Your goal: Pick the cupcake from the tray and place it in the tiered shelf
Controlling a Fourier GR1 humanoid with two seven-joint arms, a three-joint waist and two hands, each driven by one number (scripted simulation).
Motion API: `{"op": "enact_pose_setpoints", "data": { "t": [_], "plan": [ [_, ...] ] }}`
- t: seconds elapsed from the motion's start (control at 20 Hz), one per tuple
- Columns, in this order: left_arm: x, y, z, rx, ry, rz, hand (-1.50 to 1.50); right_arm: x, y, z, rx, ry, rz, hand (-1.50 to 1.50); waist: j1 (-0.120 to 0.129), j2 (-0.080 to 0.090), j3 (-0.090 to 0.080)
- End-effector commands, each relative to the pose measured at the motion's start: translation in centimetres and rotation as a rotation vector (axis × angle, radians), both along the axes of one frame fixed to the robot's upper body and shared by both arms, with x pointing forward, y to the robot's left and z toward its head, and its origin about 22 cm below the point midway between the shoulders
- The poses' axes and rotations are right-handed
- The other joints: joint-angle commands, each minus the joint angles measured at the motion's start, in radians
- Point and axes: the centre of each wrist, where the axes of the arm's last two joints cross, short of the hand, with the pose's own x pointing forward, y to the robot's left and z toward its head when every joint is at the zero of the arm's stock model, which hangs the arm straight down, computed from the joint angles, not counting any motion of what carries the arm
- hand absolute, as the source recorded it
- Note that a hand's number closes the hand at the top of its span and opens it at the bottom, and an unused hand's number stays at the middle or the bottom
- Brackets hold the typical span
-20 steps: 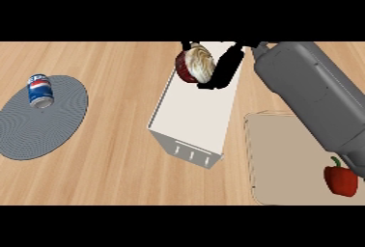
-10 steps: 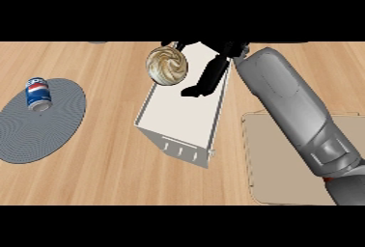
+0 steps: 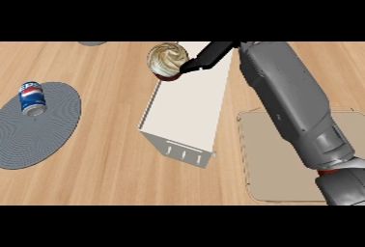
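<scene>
The cupcake (image 3: 167,60), cream swirl over a red wrapper, is at the far left corner of the white tiered shelf (image 3: 187,113), seen from above. My right hand (image 3: 208,55) reaches in from the right, its dark fingers closed against the cupcake's right side. The grey right forearm (image 3: 285,96) crosses the shelf's right edge and the beige tray (image 3: 281,159). I cannot tell whether the cupcake rests on the shelf or hangs just above it. The left hand does not show.
A blue soda can (image 3: 31,98) lies on a round grey mat (image 3: 35,130) at the left. A red item (image 3: 327,171) peeks from under the forearm on the tray. A small grey object (image 3: 91,43) sits at the far edge.
My right hand has carried the cupcake leftward and farther along the shelf's far end. The view has shifted, the arm now hides the red item on the tray.
</scene>
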Motion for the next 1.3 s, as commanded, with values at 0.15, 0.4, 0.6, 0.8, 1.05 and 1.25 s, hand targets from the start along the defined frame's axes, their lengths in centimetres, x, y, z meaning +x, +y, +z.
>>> {"op": "enact_pose_setpoints", "data": {
  "t": [0.15,0.4,0.6,0.8,1.05,1.25],
  "plan": [
    [8.0,-3.7,3.3,-0.129,-0.446,-0.073,0.0,1.8,-6.5,2.8,0.101,0.054,-0.285,-1.5,-0.053,0.008,-0.031],
    [7.5,-3.8,3.1,-0.135,-0.452,-0.075,0.0,2.0,-12.2,3.3,0.071,0.063,-0.379,-1.5,-0.04,0.023,-0.03],
    [7.6,-3.9,3.6,-0.127,-0.47,-0.077,0.0,1.9,-14.7,4.2,0.066,0.027,-0.372,-1.5,-0.026,0.033,-0.027],
    [7.6,-4.3,3.6,-0.136,-0.461,-0.091,0.0,1.6,-17.1,4.8,0.065,-0.002,-0.359,-1.5,-0.023,0.04,-0.026],
    [7.8,-4.2,3.9,-0.126,-0.475,-0.107,0.0,1.3,-18.9,5.2,0.052,-0.043,-0.324,-1.5,-0.001,0.044,-0.025],
    [7.9,-4.4,3.7,-0.13,-0.473,-0.121,0.0,0.9,-20.6,4.5,0.004,-0.04,-0.325,-1.5,0.003,0.046,-0.026]
  ]
}}
